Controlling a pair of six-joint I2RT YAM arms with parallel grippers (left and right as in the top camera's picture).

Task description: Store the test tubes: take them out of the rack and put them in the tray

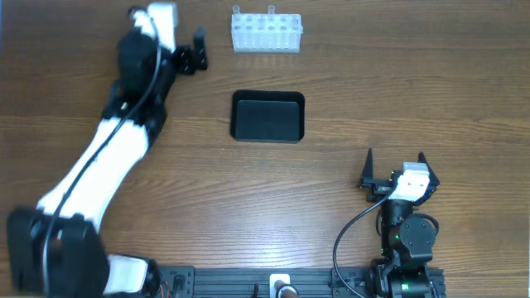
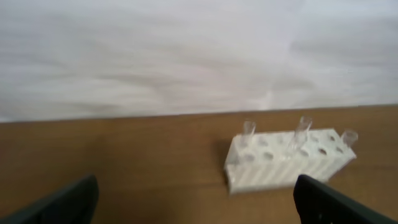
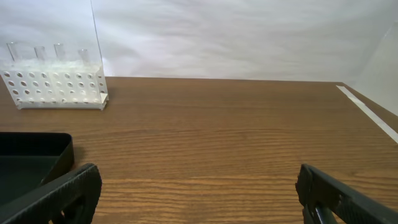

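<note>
From above, one white rack (image 1: 267, 31) stands at the far edge of the wooden surface (image 1: 431, 91). One black tray (image 1: 267, 117) lies near it but apart, with bare wood between. The left pincer (image 1: 200, 51) sits just beside the rack; the right pincer (image 1: 396, 163) is well apart from both.

Left wrist view: fingers spread wide, rack ahead, three test tubes (image 2: 303, 127) discernible, though blurred.

Right wrist view: fingers spread wide — four tubes upright in the rack, tray corner nearer.
</note>
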